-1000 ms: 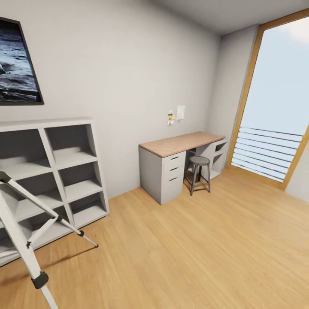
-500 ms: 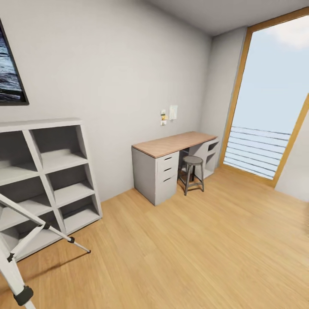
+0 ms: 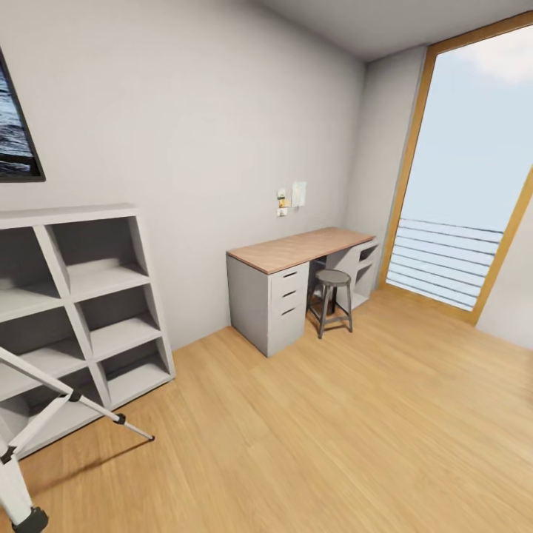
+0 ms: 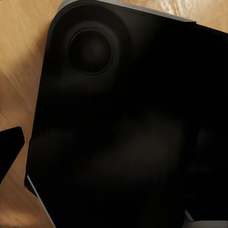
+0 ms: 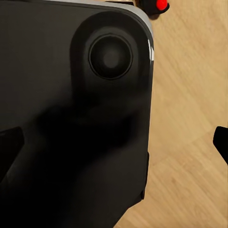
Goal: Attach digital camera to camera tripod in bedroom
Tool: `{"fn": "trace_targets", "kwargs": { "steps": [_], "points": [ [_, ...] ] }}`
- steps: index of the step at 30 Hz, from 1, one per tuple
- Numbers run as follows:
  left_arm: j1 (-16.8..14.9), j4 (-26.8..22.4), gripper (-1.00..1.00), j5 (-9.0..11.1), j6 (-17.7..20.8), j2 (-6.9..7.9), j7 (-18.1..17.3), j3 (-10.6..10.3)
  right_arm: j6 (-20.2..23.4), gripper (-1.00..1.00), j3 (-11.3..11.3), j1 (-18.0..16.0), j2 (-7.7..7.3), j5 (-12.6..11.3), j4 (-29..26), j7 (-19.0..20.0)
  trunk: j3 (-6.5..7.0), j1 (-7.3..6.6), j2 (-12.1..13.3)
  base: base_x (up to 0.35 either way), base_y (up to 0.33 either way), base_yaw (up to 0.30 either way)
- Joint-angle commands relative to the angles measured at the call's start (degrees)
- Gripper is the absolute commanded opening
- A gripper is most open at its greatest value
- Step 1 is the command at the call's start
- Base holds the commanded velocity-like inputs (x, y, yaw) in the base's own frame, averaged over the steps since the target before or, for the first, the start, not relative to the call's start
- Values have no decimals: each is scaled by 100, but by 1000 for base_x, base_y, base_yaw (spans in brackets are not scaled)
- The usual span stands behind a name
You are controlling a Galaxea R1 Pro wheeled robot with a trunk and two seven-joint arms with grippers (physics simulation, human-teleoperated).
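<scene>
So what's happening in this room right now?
Nothing is being handled at the moment. The robot is looking across a room with a wood floor: a camera tripod stands at the left beside a grey shelf unit, and a desk with a stool sits by the tall window.

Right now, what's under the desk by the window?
Under the desk stands a round grey stool, beside a drawer unit and open side shelves. The space further back is shadowed, so anything there is hidden.
</scene>
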Motion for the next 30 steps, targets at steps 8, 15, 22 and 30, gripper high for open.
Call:
{"fn": "trace_targets", "kwargs": {
  "steps": [8,15,22,30],
  "points": [
    [1,-6,100,22,-11,-2,-2,14,-21,100,2,-1,0,4,0,-16,-4,1,-2,71,0,0],
    [1,-8,100,22,-11,0,-2,14,-23,100,2,-1,0,2,2,-18,-4,1,-2,47,0,0],
    [1,-7,100,22,-11,1,-2,14,-24,100,-5,-1,12,-1,2,-17,-4,1,-2,10,0,-32],
    [1,-6,100,22,-11,1,-2,15,-24,100,-6,-1,17,-7,0,-17,-4,1,-2,1,0,-202]
  ]
}}
